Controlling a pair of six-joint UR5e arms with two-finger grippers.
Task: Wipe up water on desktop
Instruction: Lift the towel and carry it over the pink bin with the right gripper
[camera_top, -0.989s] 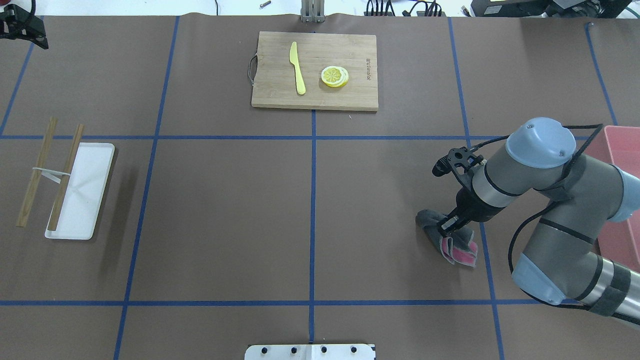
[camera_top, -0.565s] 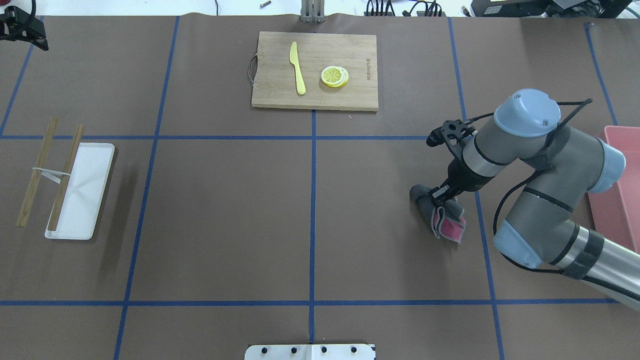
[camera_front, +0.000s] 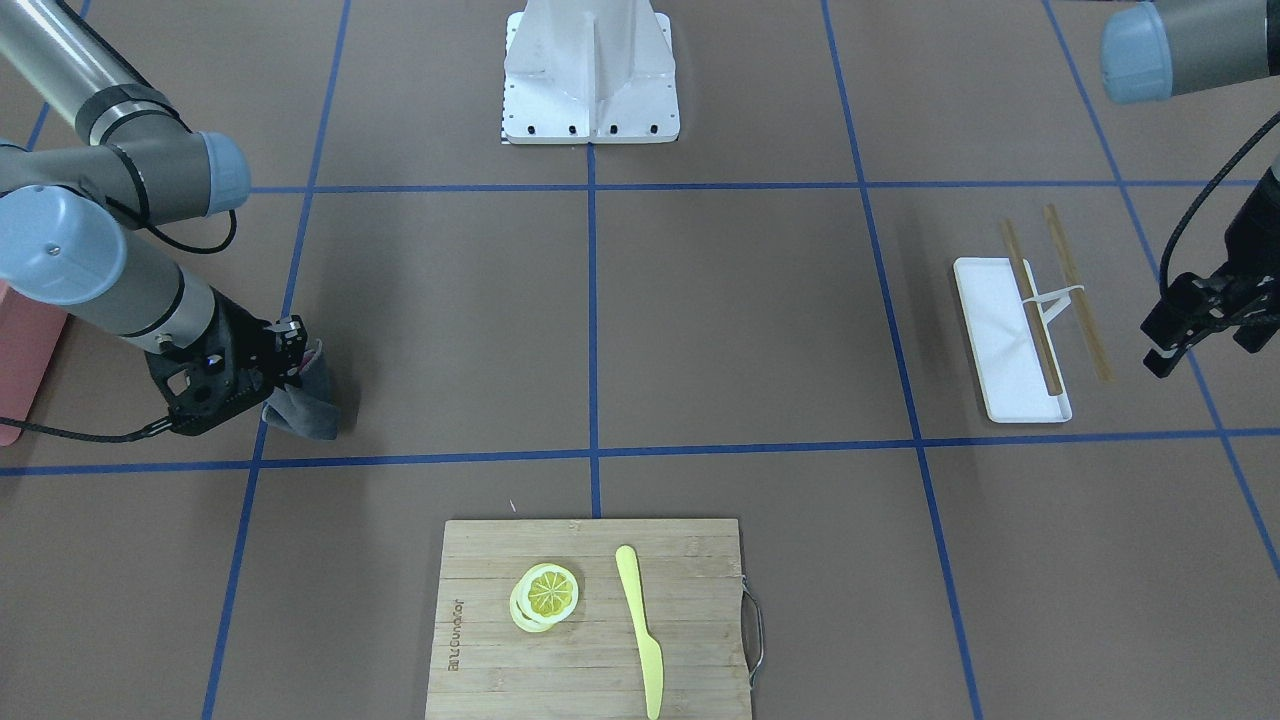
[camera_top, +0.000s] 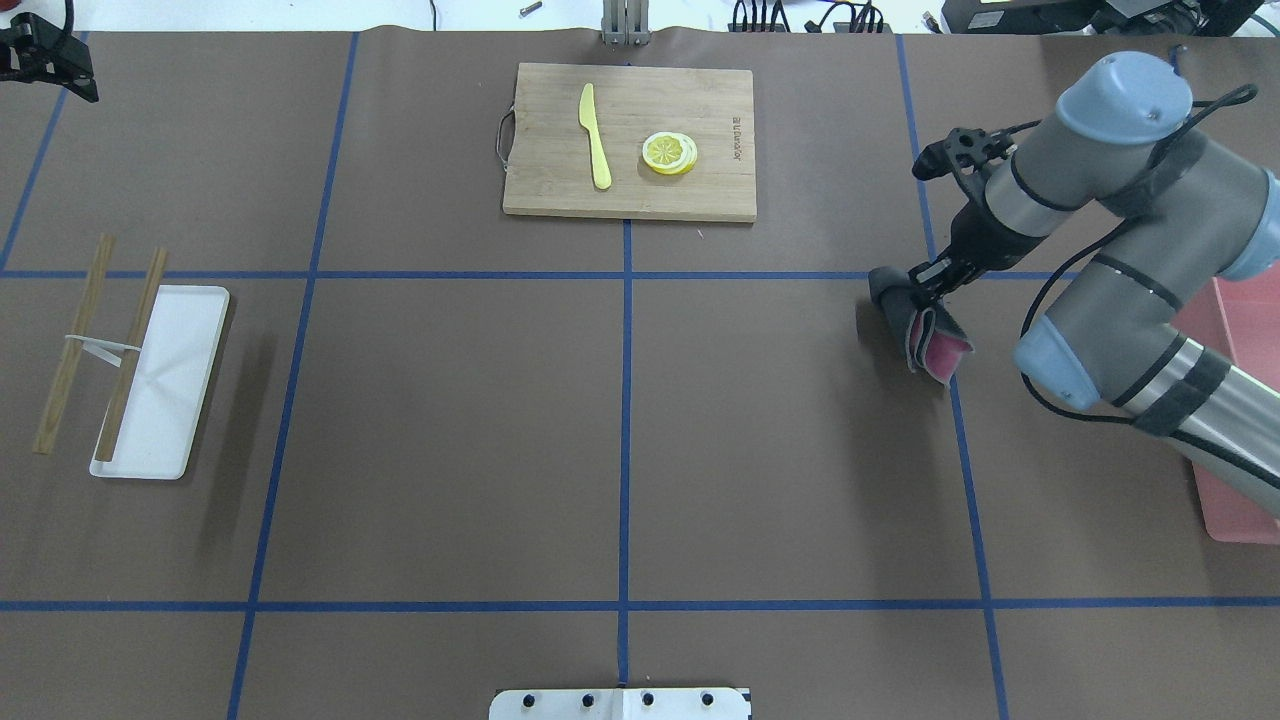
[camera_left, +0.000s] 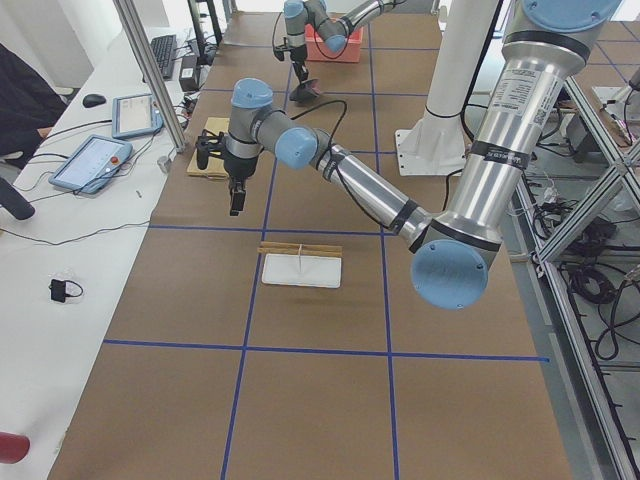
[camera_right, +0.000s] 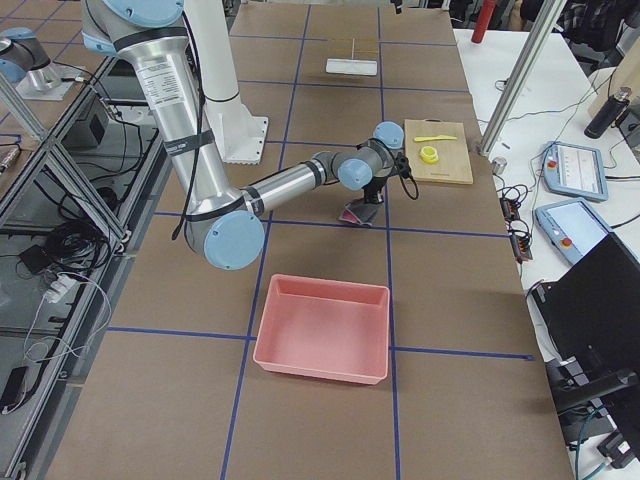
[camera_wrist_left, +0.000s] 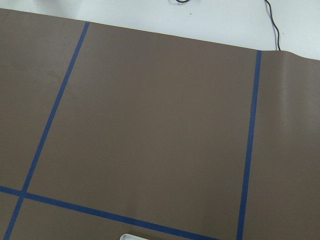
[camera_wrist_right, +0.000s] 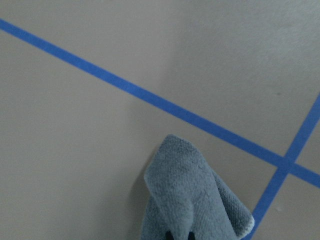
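Two arms: only the right one is working; the left one waits far off at the side.
Right end effector (camera_top: 925, 287): pinched tight on the top fold of a cloth (camera_top: 928, 338), low over the table (camera_top: 450, 400).
Cloth: grey with a pink side, hanging in a bunch. Its bottom end seems to touch the table, just beside a crossing of blue tape lines.
Table: wide, flat and brown, under everything. The spot being wiped is on the robot's right, between the cutting board (camera_top: 560, 190) and the pink bin (camera_right: 325, 325).
Water: no wet patch shows from any side.
Left end effector (camera_front: 1200, 320): up in the air near the white tray (camera_top: 190, 320), holding nothing that I can see. It is wide open.
How it will handle: the table is hard and stays put, so nobody grabs it. Its brown cover looks thin, so rubbing hard could wrinkle it. The cloth is soft, light and floppy. Holding it by the top fold lets the loose part drag flat.
Other things: a yellow knife (camera_top: 595, 140) and lemon slices (camera_top: 669, 152) sit on the board.
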